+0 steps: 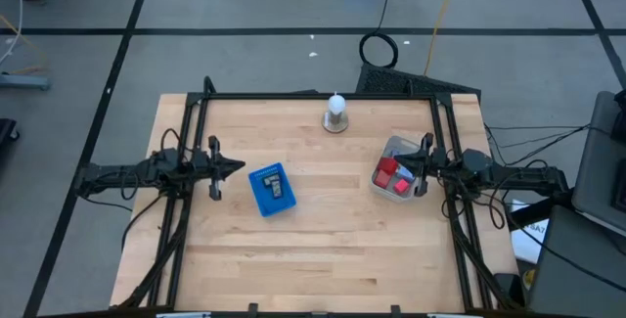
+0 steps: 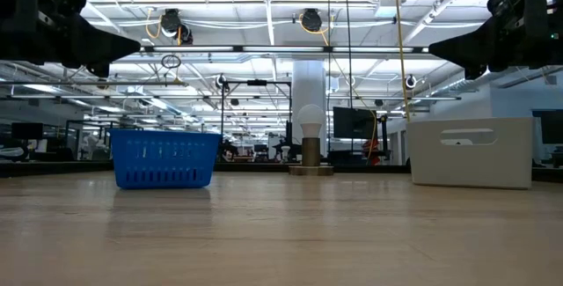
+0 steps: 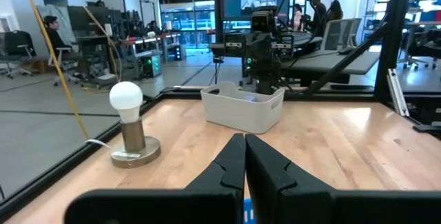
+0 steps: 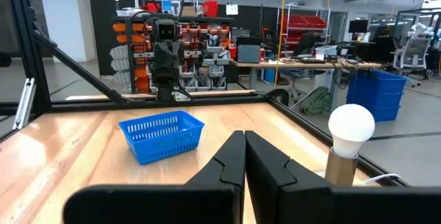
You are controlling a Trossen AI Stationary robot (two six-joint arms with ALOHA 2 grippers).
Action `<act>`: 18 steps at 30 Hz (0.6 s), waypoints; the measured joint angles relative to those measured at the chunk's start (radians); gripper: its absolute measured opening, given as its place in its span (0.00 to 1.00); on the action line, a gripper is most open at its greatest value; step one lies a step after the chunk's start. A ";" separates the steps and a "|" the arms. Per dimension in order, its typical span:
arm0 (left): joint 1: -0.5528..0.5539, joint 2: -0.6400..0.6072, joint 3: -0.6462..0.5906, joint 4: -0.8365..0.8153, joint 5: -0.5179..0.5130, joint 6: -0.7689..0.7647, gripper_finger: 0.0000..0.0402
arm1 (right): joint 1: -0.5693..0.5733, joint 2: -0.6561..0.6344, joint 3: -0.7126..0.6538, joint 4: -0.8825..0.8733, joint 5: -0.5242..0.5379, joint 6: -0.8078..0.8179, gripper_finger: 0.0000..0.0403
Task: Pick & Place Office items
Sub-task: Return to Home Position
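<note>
"Well, where did the office items lie?"

"The red blocks (image 1: 388, 169) sat bunched in the grey bin (image 1: 401, 150) at the right side of the table (image 1: 323, 249). A dark piece (image 1: 276, 189) lay in the blue basket (image 1: 264, 204), left of centre."

"Which way did they point?"

"I could not tell. From above they were too small to give a long axis."

"And the level camera?"

"It showed only the outer walls of basket and bin, with the contents hidden. The overhead view looked inside."

"The grippers?"

"The left gripper (image 1: 238, 166) hung above the table just left of the basket, the right gripper (image 1: 418, 168) over the bin's right edge. Overhead, their grip could not be judged. The left wrist camera showed its fingers (image 3: 227, 165) pressed together tip to tip, holding nothing, and the right wrist camera showed its fingers (image 4: 265, 165) likewise. A lamp (image 1: 335, 113) stood near the far edge, between the two containers."
</note>
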 joint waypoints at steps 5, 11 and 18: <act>0.000 0.000 -0.002 0.016 -0.001 -0.003 0.00 | 0.000 0.000 0.000 0.000 0.000 -0.007 0.00; 0.000 0.000 -0.002 0.022 -0.001 0.004 0.05 | 0.000 0.000 0.000 0.000 0.000 -0.008 0.01; 0.000 0.000 -0.002 0.025 -0.001 0.001 0.06 | 0.000 0.000 0.000 0.000 0.000 -0.008 0.01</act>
